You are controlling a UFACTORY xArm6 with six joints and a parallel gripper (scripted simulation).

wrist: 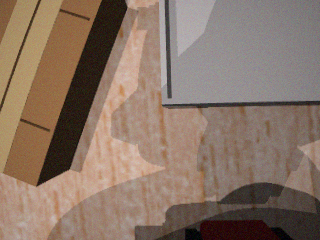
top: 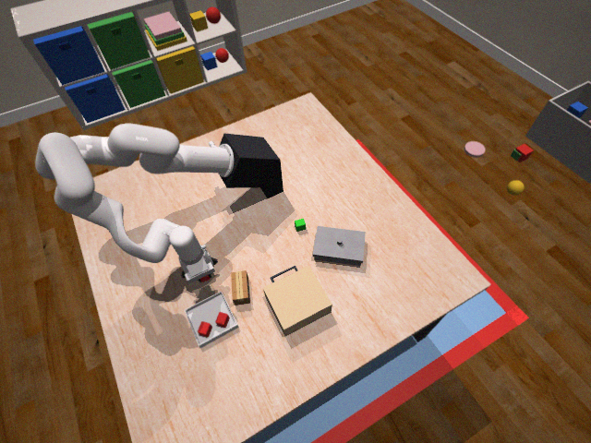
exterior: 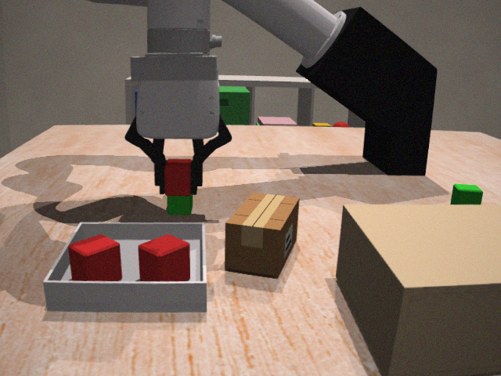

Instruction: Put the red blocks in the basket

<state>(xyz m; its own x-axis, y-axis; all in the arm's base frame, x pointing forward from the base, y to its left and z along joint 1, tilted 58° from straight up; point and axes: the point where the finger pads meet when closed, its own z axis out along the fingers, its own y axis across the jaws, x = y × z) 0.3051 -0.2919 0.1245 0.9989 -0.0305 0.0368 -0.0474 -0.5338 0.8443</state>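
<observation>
— What are the jaws of the gripper (top: pixel 199 275) (exterior: pixel 178 178) doing?
— They're gripping a red block (top: pixel 205 278) (exterior: pixel 178 177) (wrist: pixel 235 230) upright, and the basket (top: pixel 194 327) (exterior: pixel 126 297) (wrist: pixel 240 60) is lying just beyond, towards the exterior camera

You've got 3 red blks on the tbl side: 2 red blocks (top: pixel 204 329) (exterior: pixel 95 258) in the basket (top: pixel 200 342) (exterior: pixel 125 296) (wrist: pixel 240 75) + 1 red block (exterior: pixel 178 177) (wrist: pixel 237 230) up at the gripper; 2 green blocks (top: pixel 299 224) (exterior: pixel 466 194); 1 basket; 1 taped carton (top: pixel 240 287) (exterior: pixel 261 234) (wrist: pixel 55 85); 1 wooden cabinet (top: pixel 297 299) (exterior: pixel 437 247) w/ 1 handle (top: pixel 283 273); 1 metal box (top: pixel 339 245) w/ 1 knob (top: pixel 340 243). Off the tbl, you've 5 fabric bins (top: pixel 119 40) in the shelf unit (top: pixel 95 14): 2 blue, 2 green, 1 yellow; plus 2 red balls (top: pixel 212 15) there
</observation>
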